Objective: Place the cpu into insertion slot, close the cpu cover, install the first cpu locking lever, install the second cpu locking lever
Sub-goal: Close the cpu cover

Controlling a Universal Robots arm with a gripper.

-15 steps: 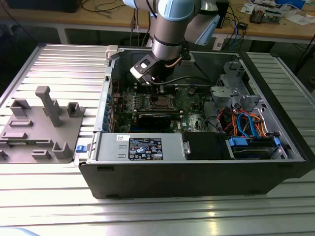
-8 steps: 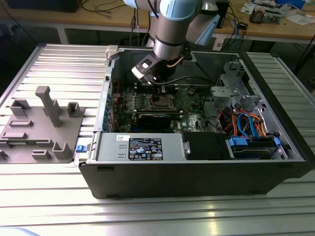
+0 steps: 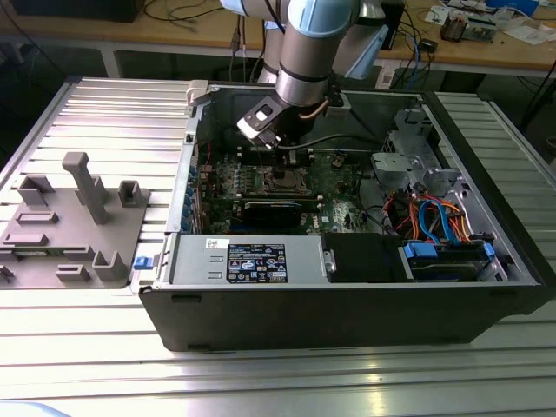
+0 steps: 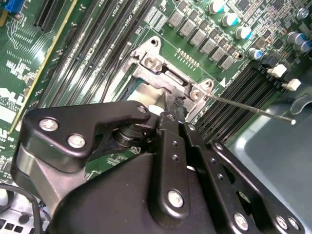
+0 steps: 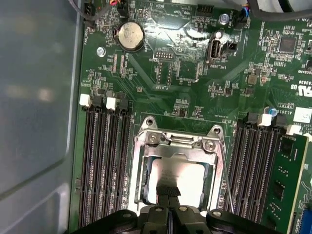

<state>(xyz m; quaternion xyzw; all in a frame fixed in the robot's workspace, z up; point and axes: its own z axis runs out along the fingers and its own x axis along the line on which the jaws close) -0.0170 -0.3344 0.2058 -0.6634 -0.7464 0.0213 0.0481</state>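
Ribbed aluminium table [image 3: 87,95] carries an open black computer case [image 3: 347,313], with wooden benches [image 3: 200,36] behind. On the glossy green circuit board [image 5: 195,73], the cpu [image 5: 187,170] lies flat in the insertion slot [image 5: 145,178], its dull silver top showing through the square window of the thin stamped-metal cpu cover [image 5: 178,141]. The matte black gripper [image 5: 169,191] has its fingers pressed together, gripping nothing, tips over the chip, while a thin wire lever [image 4: 253,109] slants away from the socket corner.
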